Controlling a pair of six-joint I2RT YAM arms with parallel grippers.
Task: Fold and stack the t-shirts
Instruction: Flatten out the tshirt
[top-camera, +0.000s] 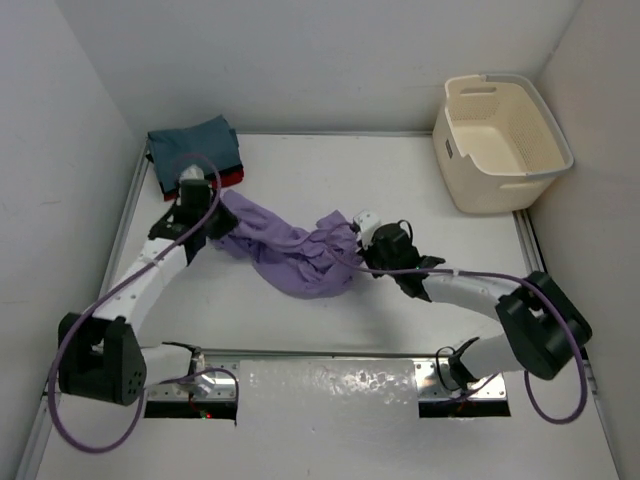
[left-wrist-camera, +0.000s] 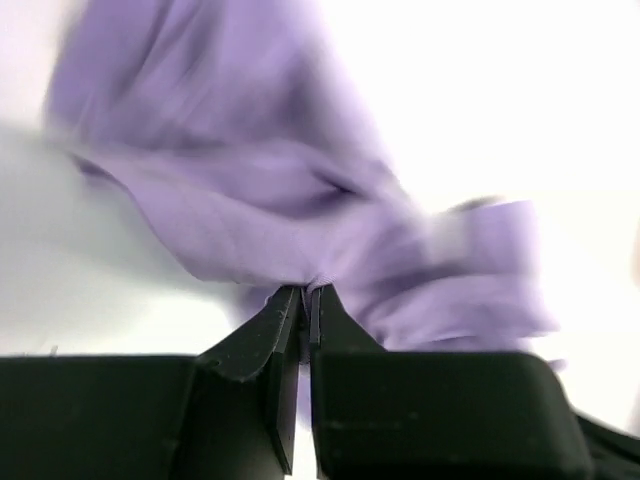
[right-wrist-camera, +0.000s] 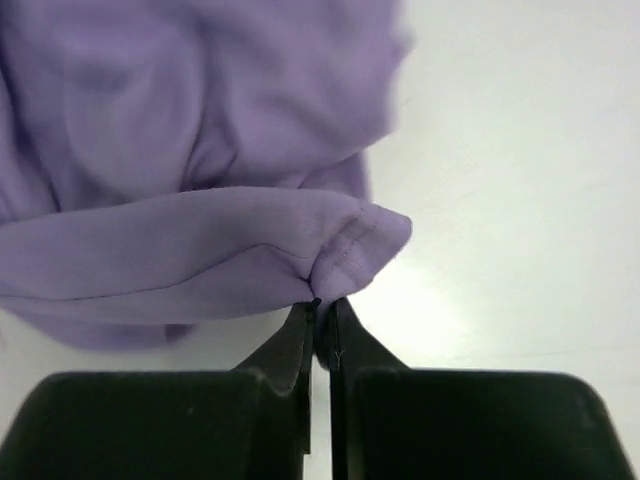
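A lavender purple t-shirt (top-camera: 290, 250) hangs crumpled between my two grippers over the middle of the table. My left gripper (top-camera: 216, 216) is shut on its left edge, and the cloth (left-wrist-camera: 260, 200) is pinched at the fingertips (left-wrist-camera: 306, 292). My right gripper (top-camera: 357, 232) is shut on a hemmed corner (right-wrist-camera: 350, 245) at the shirt's right end. A folded stack sits at the back left: a slate blue-grey shirt (top-camera: 192, 145) on top, with a red shirt's edge (top-camera: 232, 179) showing under it. A black layer shows at the stack's left edge.
A cream plastic tub (top-camera: 502, 140) stands at the back right corner. White walls close in the table on the left, back and right. The arms' bases (top-camera: 330, 385) sit at the near edge.
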